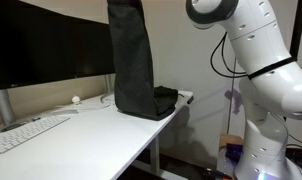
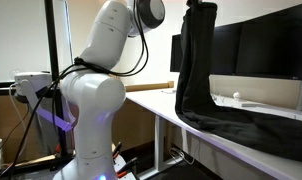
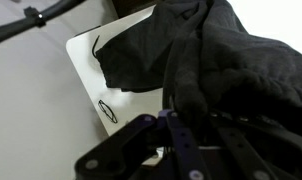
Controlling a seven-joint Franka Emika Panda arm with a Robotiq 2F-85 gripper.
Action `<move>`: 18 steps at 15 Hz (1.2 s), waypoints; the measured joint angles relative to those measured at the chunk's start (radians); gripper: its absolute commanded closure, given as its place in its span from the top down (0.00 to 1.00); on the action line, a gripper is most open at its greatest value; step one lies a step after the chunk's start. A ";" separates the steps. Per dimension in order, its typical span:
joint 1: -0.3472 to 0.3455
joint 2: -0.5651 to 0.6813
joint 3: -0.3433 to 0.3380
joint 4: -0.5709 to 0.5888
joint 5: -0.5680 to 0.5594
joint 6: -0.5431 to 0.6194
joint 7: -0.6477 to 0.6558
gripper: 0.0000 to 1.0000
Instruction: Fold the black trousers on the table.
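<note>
The black trousers (image 1: 131, 60) hang from above in a long column, their lower end bunched on the white table (image 1: 101, 130). They also show in an exterior view (image 2: 196, 70), draped down onto the table. My gripper is above the top edge of both exterior views. In the wrist view my gripper (image 3: 181, 125) is shut on the black cloth (image 3: 221, 60), which hangs down toward the table corner (image 3: 86, 60).
A dark monitor (image 1: 41, 45) and a white keyboard (image 1: 26, 132) stand on the table. A small white object (image 1: 76, 99) lies near the monitor. More monitors (image 2: 261, 45) show behind the trousers. The robot's white arm (image 2: 96, 70) stands beside the table.
</note>
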 measured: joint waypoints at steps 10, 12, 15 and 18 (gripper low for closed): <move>-0.167 -0.027 0.006 0.000 0.000 0.000 -0.221 0.14; -0.160 -0.022 0.010 0.000 0.000 0.000 -0.218 0.14; -0.160 -0.020 0.012 0.000 0.000 -0.001 -0.218 0.03; -0.170 -0.020 0.016 0.000 0.007 -0.004 -0.218 0.03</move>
